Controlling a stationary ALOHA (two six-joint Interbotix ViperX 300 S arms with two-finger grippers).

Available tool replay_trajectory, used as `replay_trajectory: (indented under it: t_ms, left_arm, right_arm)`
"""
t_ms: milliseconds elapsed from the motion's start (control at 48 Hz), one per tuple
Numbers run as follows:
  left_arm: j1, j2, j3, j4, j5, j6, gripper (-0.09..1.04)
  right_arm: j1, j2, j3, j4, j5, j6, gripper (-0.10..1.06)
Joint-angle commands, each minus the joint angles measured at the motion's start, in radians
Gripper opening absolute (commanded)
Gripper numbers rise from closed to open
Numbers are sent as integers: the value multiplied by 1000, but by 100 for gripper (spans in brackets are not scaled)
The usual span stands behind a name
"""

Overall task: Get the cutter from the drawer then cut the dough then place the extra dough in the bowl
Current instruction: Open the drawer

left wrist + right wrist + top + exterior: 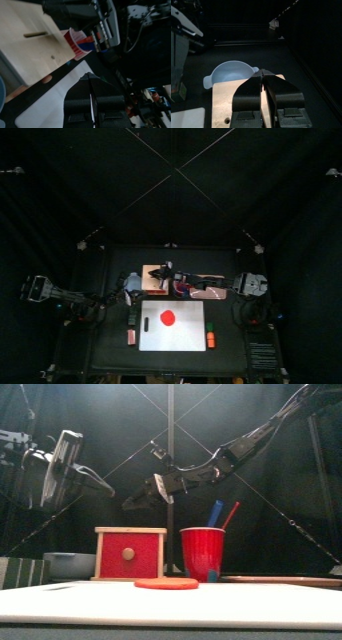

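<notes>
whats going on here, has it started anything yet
Not much yet. Both hands are shut and empty, held up in the air. The right hand hovers over the wooden box, whose red drawer looks closed; the left hand hangs to its left. The red dough disc lies uncut on the white board, and the bowl beside the box looks empty. No cutter shows.
</notes>
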Motion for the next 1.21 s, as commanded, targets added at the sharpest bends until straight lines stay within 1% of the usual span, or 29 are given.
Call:
replay_trajectory:
  t_ms: [21, 208, 438, 688, 792, 917, 1104, 1208]
  left_arm:
    - [-18, 118, -69, 21, -31, -57, 7]
    - [-15, 216, -106, 32, -54, -141, 10]
    - [-14, 244, -118, 15, -55, -252, 21]
    - [-14, 275, -118, -6, -54, -357, 33]
    - [-14, 284, -120, -8, -52, -391, 42]
    - [-12, 293, -121, -11, -48, -414, 56]
    - [-12, 311, -140, -81, -46, -454, 79]
    - [-12, 321, -141, -123, -37, -468, 87]
  right_arm:
    - [3, -9, -23, 0, 6, 2, 3]
    - [5, 14, -20, -2, 29, 0, 3]
    - [23, 46, -17, -5, 40, 0, 3]
    - [26, 86, -15, -5, 38, -11, 3]
    - [28, 100, -15, -15, 38, -12, 3]
    - [29, 109, -14, -32, 43, -8, 3]
    - [38, 104, -11, -34, 58, -8, 3]
    - [44, 103, -11, -34, 60, -8, 3]
